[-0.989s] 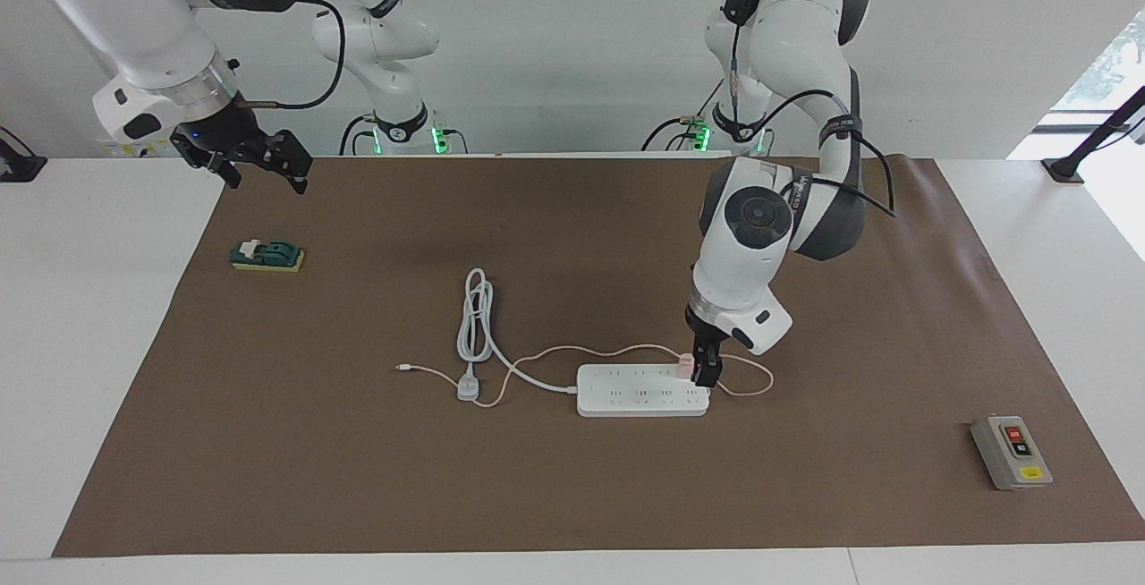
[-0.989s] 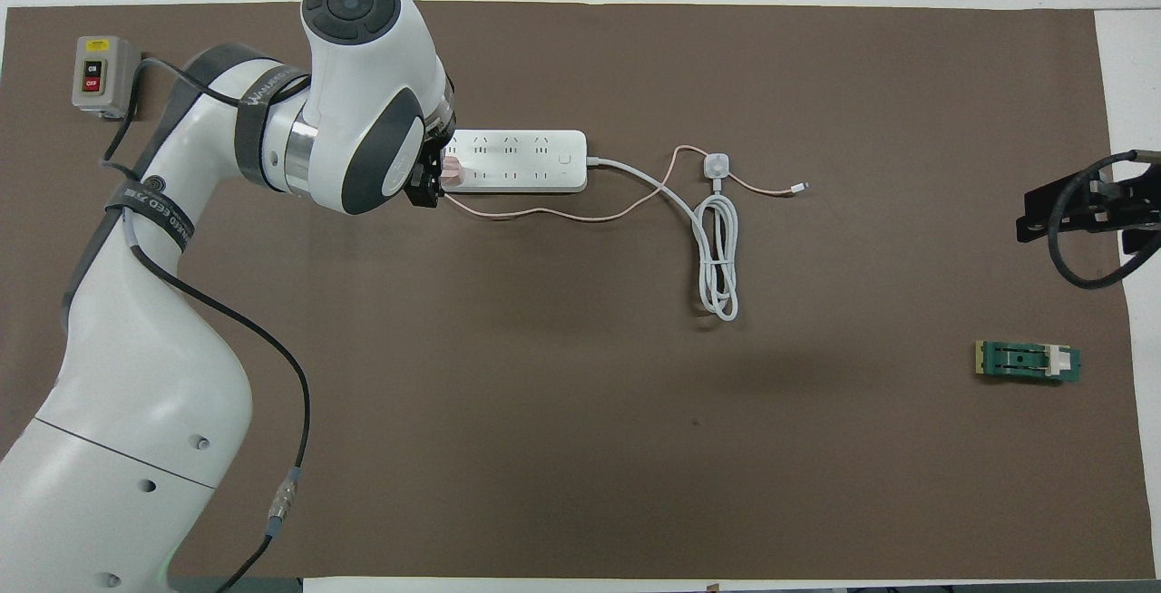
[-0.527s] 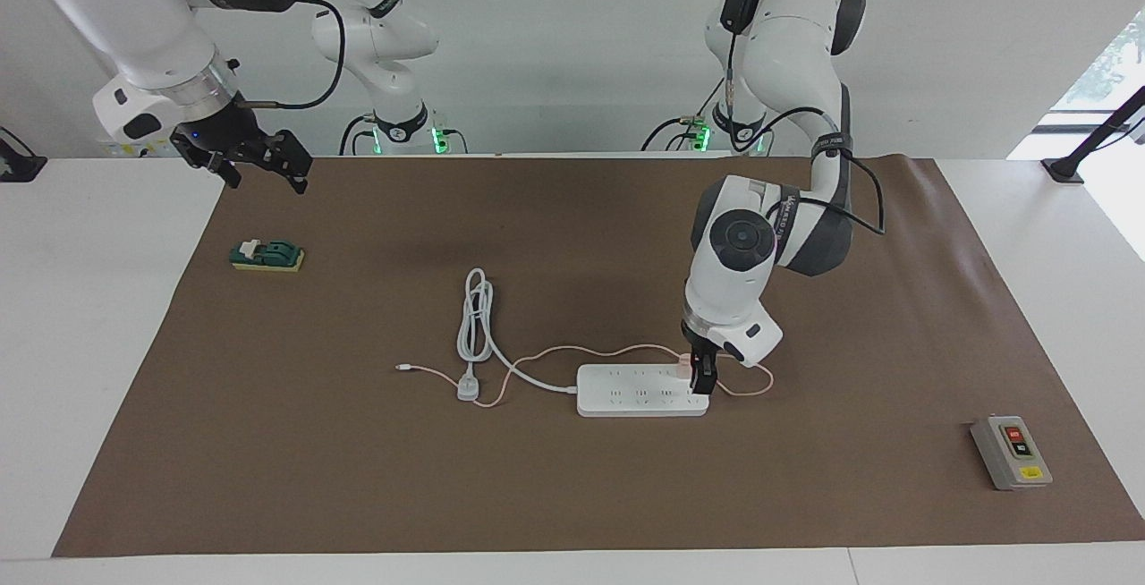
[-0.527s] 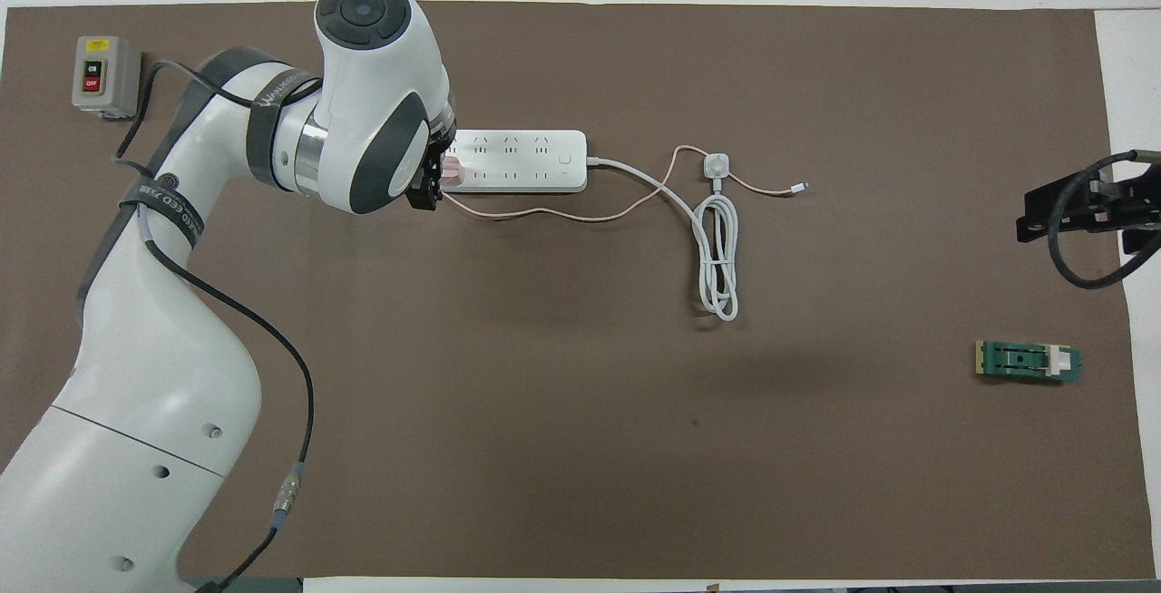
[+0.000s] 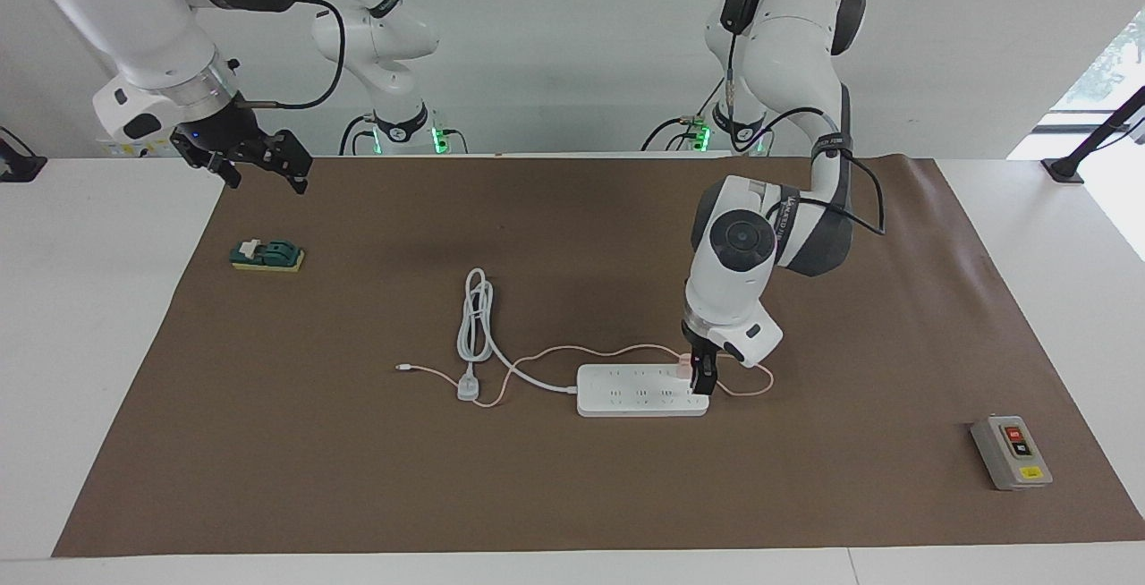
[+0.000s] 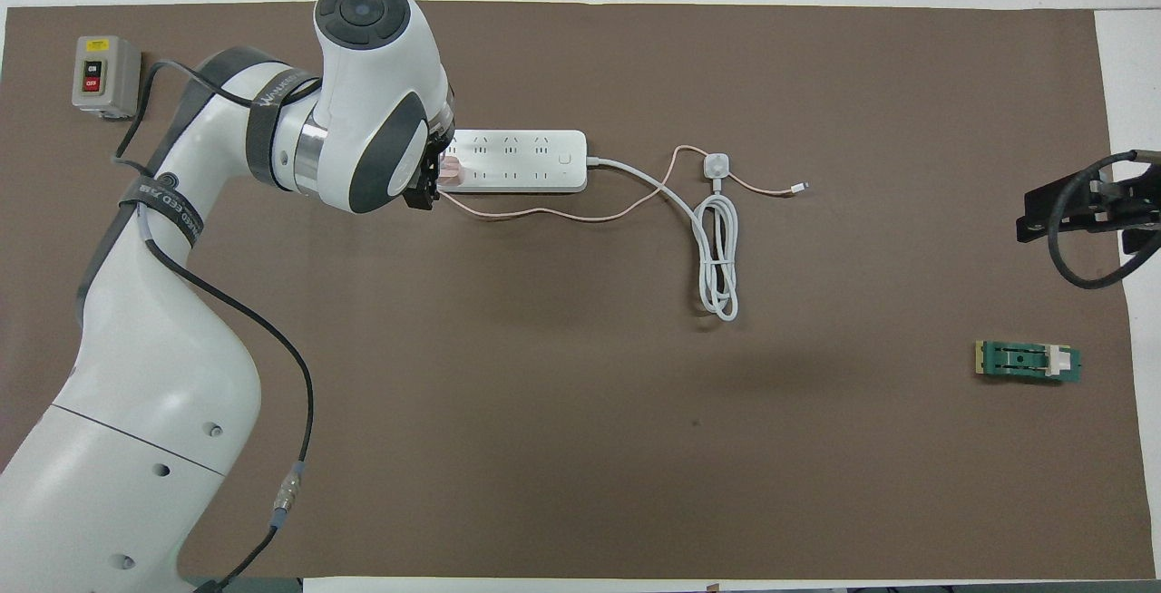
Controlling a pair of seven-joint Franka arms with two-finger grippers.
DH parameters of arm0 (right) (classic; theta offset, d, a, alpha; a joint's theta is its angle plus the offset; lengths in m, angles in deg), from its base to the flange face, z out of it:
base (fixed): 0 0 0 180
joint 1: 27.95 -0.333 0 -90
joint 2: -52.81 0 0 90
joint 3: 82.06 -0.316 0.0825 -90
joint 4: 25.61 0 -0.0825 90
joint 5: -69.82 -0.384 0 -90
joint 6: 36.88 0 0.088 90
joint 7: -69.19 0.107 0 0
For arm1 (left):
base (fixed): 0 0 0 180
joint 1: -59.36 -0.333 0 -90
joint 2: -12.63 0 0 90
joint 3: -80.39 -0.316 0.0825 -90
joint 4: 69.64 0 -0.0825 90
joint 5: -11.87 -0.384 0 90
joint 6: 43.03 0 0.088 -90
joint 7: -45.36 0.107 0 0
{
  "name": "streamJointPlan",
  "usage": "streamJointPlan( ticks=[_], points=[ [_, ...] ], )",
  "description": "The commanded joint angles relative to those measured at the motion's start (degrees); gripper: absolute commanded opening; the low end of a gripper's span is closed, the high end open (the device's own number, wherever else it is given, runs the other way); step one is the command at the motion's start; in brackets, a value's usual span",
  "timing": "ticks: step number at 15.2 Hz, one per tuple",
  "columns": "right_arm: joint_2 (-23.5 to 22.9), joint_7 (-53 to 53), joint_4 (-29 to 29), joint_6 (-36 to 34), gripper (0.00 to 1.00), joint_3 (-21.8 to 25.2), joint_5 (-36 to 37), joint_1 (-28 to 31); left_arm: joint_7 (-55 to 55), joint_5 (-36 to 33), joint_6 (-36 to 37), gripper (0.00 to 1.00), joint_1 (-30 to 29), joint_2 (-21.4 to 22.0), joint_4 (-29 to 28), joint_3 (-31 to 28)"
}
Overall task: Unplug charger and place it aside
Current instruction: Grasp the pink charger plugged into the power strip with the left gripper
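Charger (image 5: 683, 363) upright in strip (image 5: 626, 391), cable (image 5: 572, 354) toward R arm's end

- The facing camera sits high across the tabletop (image 5: 107, 343), looking toward both robot bases from a distance.
- The overhead camera hangs above the robots' end, looking steeply down and forward.
- Both views take in the whole brown mat (image 5: 572, 478) (image 6: 580, 448), half a turn apart.
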Motion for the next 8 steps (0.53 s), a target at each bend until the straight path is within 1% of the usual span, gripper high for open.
streamJointPlan(
  ticks=[1,3,8],
  points=[
    [0.8,-1.4,-0.7,-0.5,1.0,-0.1,0.1,0.3,2.1,1.1,-2.8,1.0,0.0,-0.9,1.4,-0.4],
    [0.8,-1.4,-0.7,-0.5,1.0,-0.1,0.1,0.3,1.9,1.1,-5.1,1.0,0.0,-0.1,-1.2,-0.5],
    [0.8,-1.4,-0.7,-0.5,1.0,-0.1,0.2,0.3,1.7,1.2,-5.6,1.0,-0.3,0.3,-2.3,-0.5]
  ],
)
